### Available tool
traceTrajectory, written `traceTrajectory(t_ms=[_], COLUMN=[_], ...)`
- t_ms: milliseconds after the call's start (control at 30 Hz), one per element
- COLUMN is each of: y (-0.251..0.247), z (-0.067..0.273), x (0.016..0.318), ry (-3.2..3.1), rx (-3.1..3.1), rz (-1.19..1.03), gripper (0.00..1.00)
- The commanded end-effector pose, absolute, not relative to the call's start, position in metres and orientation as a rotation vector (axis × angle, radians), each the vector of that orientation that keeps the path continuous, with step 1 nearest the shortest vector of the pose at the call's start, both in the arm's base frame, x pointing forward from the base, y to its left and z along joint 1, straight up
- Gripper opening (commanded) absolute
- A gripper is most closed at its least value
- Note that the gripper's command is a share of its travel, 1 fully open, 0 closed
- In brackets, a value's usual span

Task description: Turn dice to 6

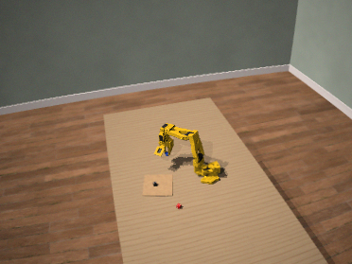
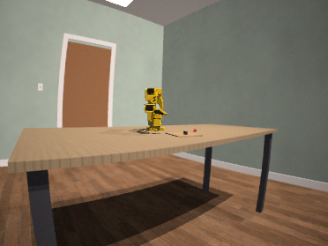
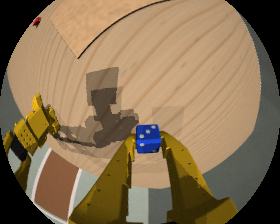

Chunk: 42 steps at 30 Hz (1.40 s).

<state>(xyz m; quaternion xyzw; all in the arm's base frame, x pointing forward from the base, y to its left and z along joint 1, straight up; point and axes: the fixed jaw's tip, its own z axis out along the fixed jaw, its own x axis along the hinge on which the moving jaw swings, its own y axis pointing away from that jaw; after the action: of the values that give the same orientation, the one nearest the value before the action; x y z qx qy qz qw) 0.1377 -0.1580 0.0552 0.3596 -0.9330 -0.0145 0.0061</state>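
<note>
My gripper [image 1: 165, 153] [image 3: 149, 139] is shut on the blue die [image 1: 167, 154] [image 3: 148, 138] and holds it in the air, away from the mat. In the wrist view one blue face shows three white pips in a diagonal; a narrower face below it shows pips too small to count surely. The tan mat [image 1: 164, 190] [image 2: 194, 136] [image 3: 85, 25] lies on the table. The black die [image 1: 155, 184] [image 2: 185, 132] rests on the mat; its pips cannot be read. The red die [image 1: 179, 206] [image 2: 195, 130] [image 3: 36, 21] is on the table, off the mat; its top number cannot be read.
The wooden table [image 1: 222, 228] [image 2: 88, 144] carries everything. The arm's yellow base [image 1: 208, 171] stands to the right of the mat in the top view. The arm's shadow [image 3: 102, 117] falls on the table between the mat and the base in the wrist view.
</note>
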Motion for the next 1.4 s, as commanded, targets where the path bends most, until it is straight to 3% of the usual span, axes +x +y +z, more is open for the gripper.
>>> traceTrajectory(t_ms=[0,467,1367], y=[-0.153,-0.121,-0.117], z=[0.066,0.056,0.052], x=[0.132,0.102,0.097], ry=[-2.947,-2.96,-2.974], rx=[1.128,1.093,1.055], rz=[0.064,0.064,0.061], gripper=[0.0,0.0,0.0])
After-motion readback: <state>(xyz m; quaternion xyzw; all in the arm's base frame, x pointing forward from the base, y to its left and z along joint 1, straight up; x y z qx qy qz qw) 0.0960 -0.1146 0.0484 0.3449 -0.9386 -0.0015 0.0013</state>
